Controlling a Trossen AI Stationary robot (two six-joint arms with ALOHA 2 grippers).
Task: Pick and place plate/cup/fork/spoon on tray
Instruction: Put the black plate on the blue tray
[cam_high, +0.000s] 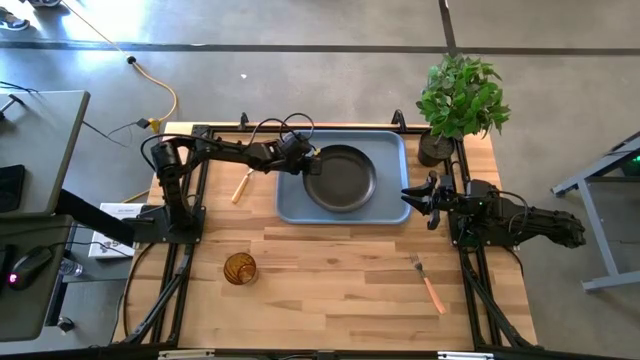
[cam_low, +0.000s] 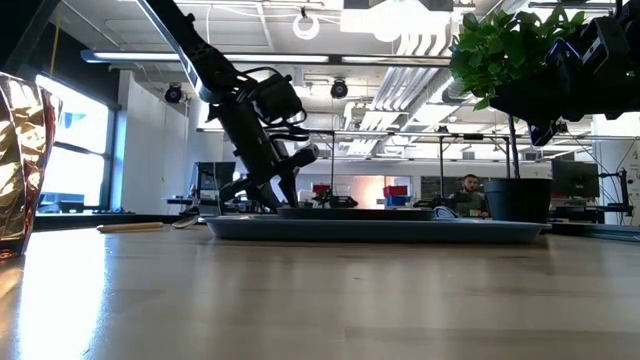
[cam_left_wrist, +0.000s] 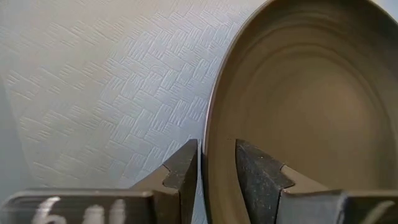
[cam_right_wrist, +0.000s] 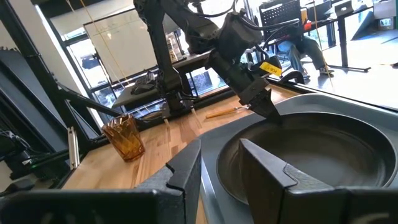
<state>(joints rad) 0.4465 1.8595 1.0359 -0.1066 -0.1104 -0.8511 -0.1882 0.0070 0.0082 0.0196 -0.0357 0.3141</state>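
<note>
The dark plate (cam_high: 342, 180) lies inside the light blue-grey tray (cam_high: 390, 145) at the table's far middle. My left gripper (cam_high: 306, 166) reaches down to the plate's left rim and is opening around it. My right gripper (cam_high: 406, 195) hovers above the tray's right edge with its fingers a little apart, holding nothing. The amber cup (cam_high: 240, 268) stands on the table near the front left. The fork (cam_high: 430, 283) with the orange-pink handle lies on the table at the front right. A slim tan-handled utensil (cam_high: 240, 186) lies left of the tray. I see no all-silver spoon. My left gripper straddles the plate's raised rim (cam_left_wrist: 209, 134) at the plate's left side, one finger (cam_left_wrist: 185, 171) outside the rim and one (cam_left_wrist: 258, 177) inside the plate. The fingers come from above, slanting down from the table's left. The plate rests on the tray.
A potted plant (cam_high: 458, 100) stands at the table's far right corner, close behind my right arm. Bare wooden table lies between the cup and the fork. A person sits in the room beyond the table (cam_low: 468, 192).
</note>
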